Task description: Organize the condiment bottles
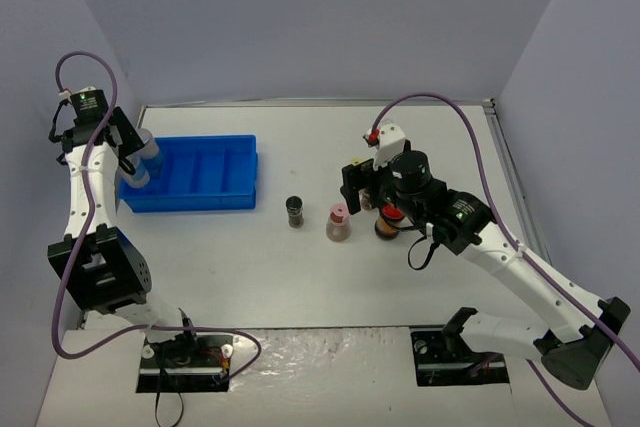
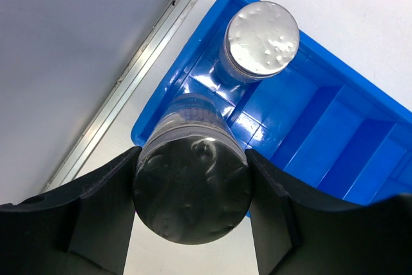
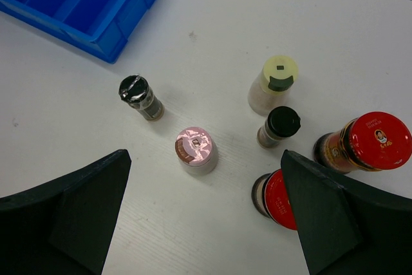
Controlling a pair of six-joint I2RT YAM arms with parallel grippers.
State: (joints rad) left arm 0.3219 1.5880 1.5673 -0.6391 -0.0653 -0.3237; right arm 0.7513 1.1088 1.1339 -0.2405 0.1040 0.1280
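Overhead, left hand [image 2: 192, 188] clamps a silver-lidded jar [image 2: 190, 152] above the bin [image 2: 335, 127]; right hand [image 3: 203, 156] hovers, fingers apart.

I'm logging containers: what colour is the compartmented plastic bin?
The compartmented plastic bin is blue, clearest in the top external view.

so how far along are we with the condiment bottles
Done: one silver-lidded jar stands in the blue bin. In hand: the left gripper holds a second silver-lidded jar at that end of the bin. Left: six jars on the table below the open right gripper.
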